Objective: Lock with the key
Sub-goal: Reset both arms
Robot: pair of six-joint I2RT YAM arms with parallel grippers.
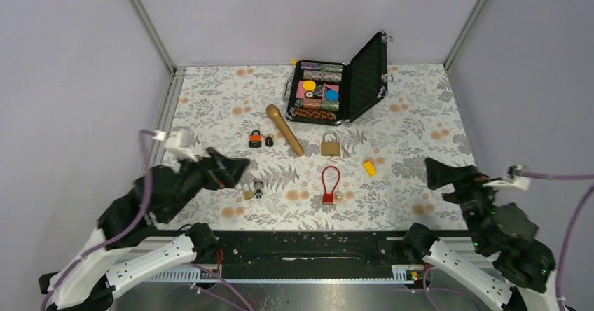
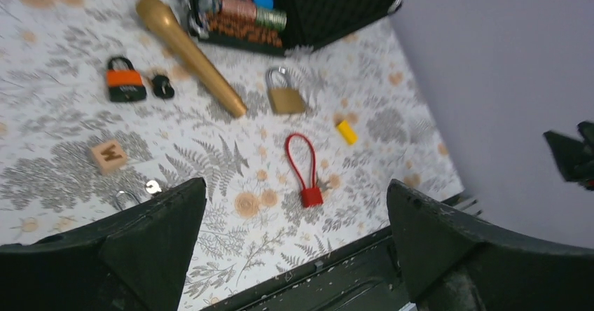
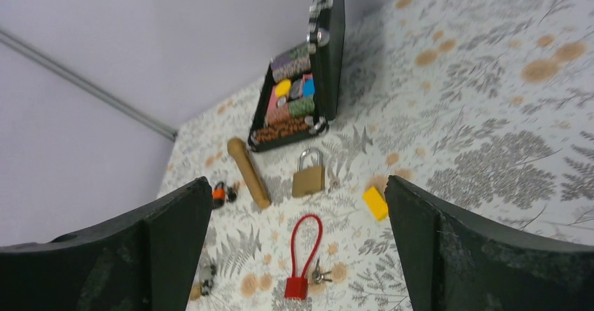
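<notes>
While both arms hang high over the near edge: the left gripper (image 1: 235,171) and the right gripper (image 1: 436,174) each have their fingers spread wide and grip nothing.
Left gripper, place: above the near left of the flowered table (image 1: 434,101), just beside the small brass padlock (image 1: 258,188) and the wooden cube (image 1: 248,194) as seen from above.
Right gripper, place: above the near right of the table, well apart from every lock.
Red cable lock (image 1: 330,183): flat in the near middle between the two grippers, loop toward the far side, red body toward the arms.
Bunch of keys (image 3: 320,274): on the table just beside the red body.
Brass padlock (image 1: 330,145): flat, just beyond the red loop, shackle toward the far side.
Orange padlock (image 1: 255,140): left of centre, with a black-headed key (image 1: 269,141) just beside it.
Golden stick (image 1: 285,129): lies aslant between the orange and brass padlocks.
Yellow block (image 1: 369,168): right of the brass padlock, on its own.
Black case (image 1: 319,92): open at the far side, lid raised on the right, coloured chips (image 1: 320,104) inside.
Lock meant by the task: cannot tell.
</notes>
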